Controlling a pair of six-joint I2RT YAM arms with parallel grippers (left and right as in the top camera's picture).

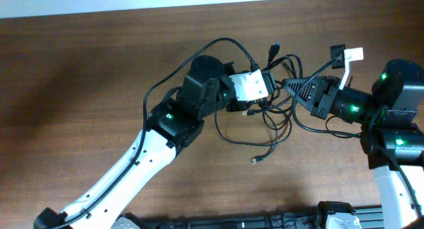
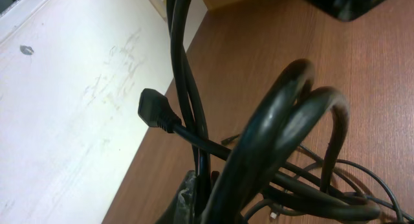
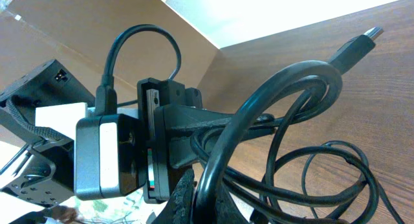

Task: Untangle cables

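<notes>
Nearest the arm bases, a small metallic-tipped plug end [image 1: 255,161] is lying loose on the brown wood-grain surface [image 1: 79,70]. It is trailing from the tangle of thin black flexible cables [image 1: 271,104], which is sitting further in, right of the surface's middle. The white-and-black left arm [image 1: 132,166] is slanting from the near left corner to the knot's left side. Its left jaws are pressing shut on the cables, and in the left wrist view fat black loops [image 2: 259,133] are standing right in front of the lens. The black-and-white right arm [image 1: 391,123] is angling in from the right side. Its right jaws are likewise clamping closed on the cables, with a strand [image 3: 304,67] arching up from them in the right wrist view. The two sets of jaws are facing each other just apart, with the knot between and beneath them. Beyond them, at the far side of the tangle, a black plug [image 1: 275,49] is sticking out toward the far edge.
</notes>
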